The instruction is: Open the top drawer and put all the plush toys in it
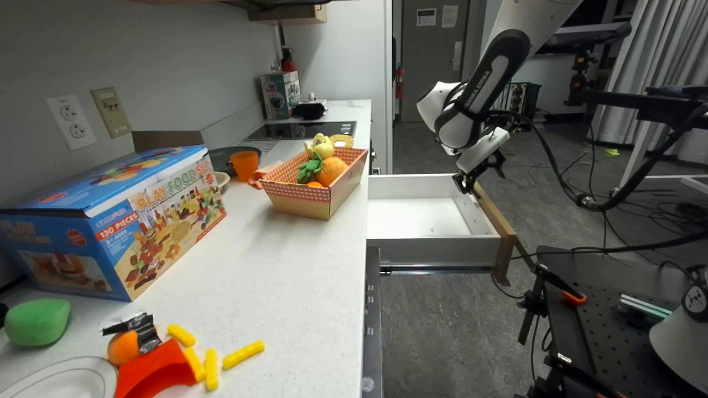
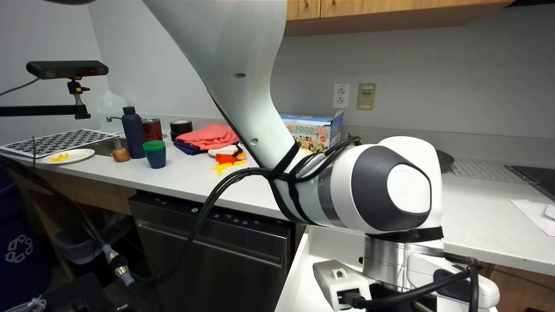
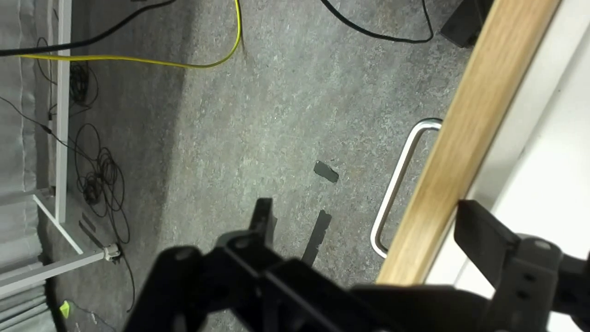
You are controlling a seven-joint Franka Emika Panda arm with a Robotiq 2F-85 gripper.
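Drawer (image 1: 412,216), wide, shallow and rectangular with a plain white inside, stands pulled out from under the long white counter (image 1: 287,260), its light wooden front panel (image 3: 456,152) at the far end from that counter. The black two-fingered gripper (image 3: 364,205) is spread wide. In the wrist view one finger lies over the drawer's inside and the other over the mottled grey floor (image 3: 258,115), with the panel's top edge between them; whether the inner finger touches the wood, I cannot tell. A bent silver metal handle (image 3: 395,184) juts from the panel's outer face. On the counter in an exterior view, a rounded yellow plush toy (image 1: 322,148) and a rounded orange plush toy (image 1: 333,170) sit together in a tan rectangular basket (image 1: 301,207) with red-and-white checked trim, a leafy green piece (image 1: 308,170) beside the orange one. An orange plastic cup (image 1: 244,166) stands near the basket.
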